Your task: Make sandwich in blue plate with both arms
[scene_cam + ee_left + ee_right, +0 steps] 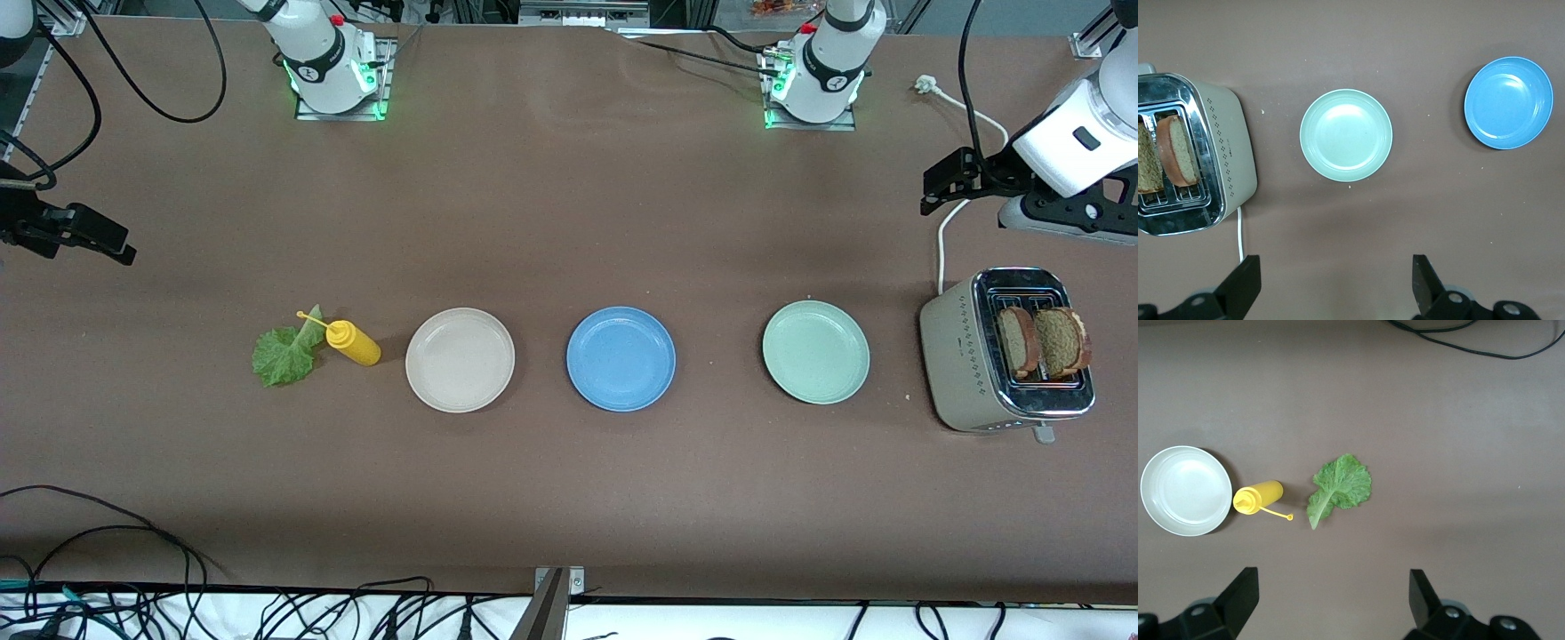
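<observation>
Nothing of the sandwich is assembled yet: the blue plate (621,358) sits bare in the middle of the counter (569,498), between the beige-white plate (460,359) toward the right arm's end and the mint-green plate (815,351) toward the left arm's end. Both bread slices (1042,341) stand upright in the slots of the toaster (965,356), which is at the left arm's end just past the mint-green plate. The lettuce leaf (286,353) lies flat on the counter at the right arm's end, touching or nearly touching the yellow squeeze bottle (354,343), which lies on its side beside the beige-white plate

The left gripper (1336,283) hovers above the counter near the toaster, its fingers spread wide and holding nothing. The right gripper (1333,600) hangs over bare counter at its own end, fingers likewise released and empty, with the leaf in plain sight of its wrist camera

The task seems to be at its opening step. A sensible next move would be for the left gripper to come down over the toaster and pinch the top edge of one slice; the slices stand close together, so the fingers need to straddle only one
</observation>
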{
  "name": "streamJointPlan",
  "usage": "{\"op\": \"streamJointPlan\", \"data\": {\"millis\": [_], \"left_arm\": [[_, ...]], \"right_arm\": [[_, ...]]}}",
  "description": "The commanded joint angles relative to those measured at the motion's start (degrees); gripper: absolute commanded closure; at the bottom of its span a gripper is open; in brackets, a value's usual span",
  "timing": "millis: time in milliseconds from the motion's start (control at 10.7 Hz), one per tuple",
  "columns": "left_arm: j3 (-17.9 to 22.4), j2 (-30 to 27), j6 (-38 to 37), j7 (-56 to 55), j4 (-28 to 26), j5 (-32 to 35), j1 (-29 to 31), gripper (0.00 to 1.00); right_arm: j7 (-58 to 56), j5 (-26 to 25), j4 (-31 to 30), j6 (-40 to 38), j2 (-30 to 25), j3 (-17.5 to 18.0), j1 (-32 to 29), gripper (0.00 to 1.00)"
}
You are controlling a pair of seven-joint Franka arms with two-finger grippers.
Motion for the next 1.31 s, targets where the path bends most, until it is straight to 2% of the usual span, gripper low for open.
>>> {"op": "streamJointPlan", "data": {"millis": [0, 1216], "left_arm": [[-0.2, 0.3, -0.1, 1.0, 1.1, 1.4, 0.2, 0.0], [-0.2, 1.1, -0.3, 0.9, 2.1, 1.4, 0.9, 0.0]], "right_arm": [[0.0, -0.3, 0.9, -1.3, -0.8, -0.2, 0.1, 0.0], [0.4, -0.3, 0.9, -1.9, -0.8, -0.1, 0.1, 0.0]]}}
